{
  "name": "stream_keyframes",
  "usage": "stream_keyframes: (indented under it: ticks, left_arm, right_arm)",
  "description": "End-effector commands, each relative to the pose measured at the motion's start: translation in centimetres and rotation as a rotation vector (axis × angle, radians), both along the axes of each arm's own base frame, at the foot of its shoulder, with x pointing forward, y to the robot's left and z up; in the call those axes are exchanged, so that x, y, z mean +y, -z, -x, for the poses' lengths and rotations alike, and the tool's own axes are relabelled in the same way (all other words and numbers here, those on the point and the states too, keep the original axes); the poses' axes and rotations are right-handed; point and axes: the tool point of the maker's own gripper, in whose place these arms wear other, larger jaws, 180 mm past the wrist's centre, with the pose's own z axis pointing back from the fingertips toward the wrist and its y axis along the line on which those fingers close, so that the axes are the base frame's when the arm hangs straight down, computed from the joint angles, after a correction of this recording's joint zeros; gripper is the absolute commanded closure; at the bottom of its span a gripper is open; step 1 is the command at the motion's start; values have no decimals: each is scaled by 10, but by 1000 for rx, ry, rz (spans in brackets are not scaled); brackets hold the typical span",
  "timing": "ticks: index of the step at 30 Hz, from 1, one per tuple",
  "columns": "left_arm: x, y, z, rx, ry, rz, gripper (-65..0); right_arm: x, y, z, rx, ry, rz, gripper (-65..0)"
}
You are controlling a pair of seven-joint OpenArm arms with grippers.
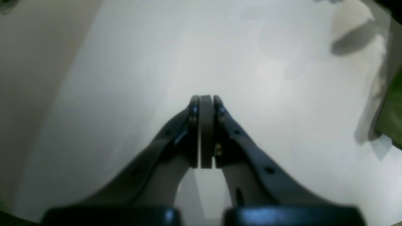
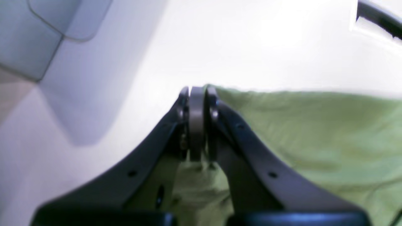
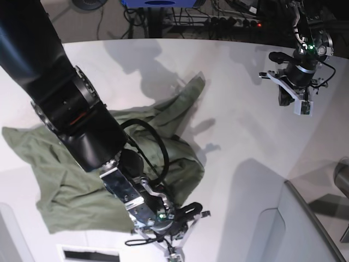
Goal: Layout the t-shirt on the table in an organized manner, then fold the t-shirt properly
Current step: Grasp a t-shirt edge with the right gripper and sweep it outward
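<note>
The olive-green t-shirt (image 3: 71,185) lies crumpled and spread over the left and middle of the white table (image 3: 240,136), one part reaching toward the far side. My right gripper (image 3: 172,252) is low at the near edge, shut on the t-shirt's (image 2: 314,131) corner, with cloth bunched under its fingers (image 2: 196,89). My left gripper (image 3: 301,106) hangs at the far right above bare table (image 1: 251,62). It is shut (image 1: 206,97) with nothing in it. A strip of the t-shirt (image 1: 392,116) shows at that view's right edge.
A grey angled panel (image 3: 305,229) with a dark edge stands at the near right. A second grey panel (image 2: 31,37) lies beside the right gripper. A white plate with a dark slot (image 3: 87,254) sits at the near left. Cables and equipment (image 3: 218,16) lie beyond the far edge.
</note>
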Motion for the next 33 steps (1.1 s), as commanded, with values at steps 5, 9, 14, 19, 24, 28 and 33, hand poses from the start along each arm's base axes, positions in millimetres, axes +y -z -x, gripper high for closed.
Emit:
stream_keyframes:
  ticks: [5, 9, 14, 19, 24, 28, 33]
  left_arm:
    - [3, -11, -6, -38, 9, -15, 0]
    - [0, -12, -9, -43, 16, -12, 0]
    - [0, -12, -10, -43, 16, -12, 0]
    - [0, -12, -9, -42, 15, -12, 0]
    - [0, -12, -10, -45, 16, -12, 0]
    - [1, -11, -9, -41, 12, -12, 0]
    - [3, -16, -12, -44, 46, -32, 0]
  right_arm:
    - [55, -52, 0, -222, -185, 6, 0]
    - [114, -59, 50, -279, -449, 6, -8]
    - [147, -79, 89, -338, -575, -42, -161]
    - [150, -85, 102, -307, -600, -33, -542]
    - [95, -81, 91, -144, -443, -93, -650]
    - [10, -45, 95, 34, -228, -171, -621]
    - [-42, 28, 130, 223, -130, -125, -452]
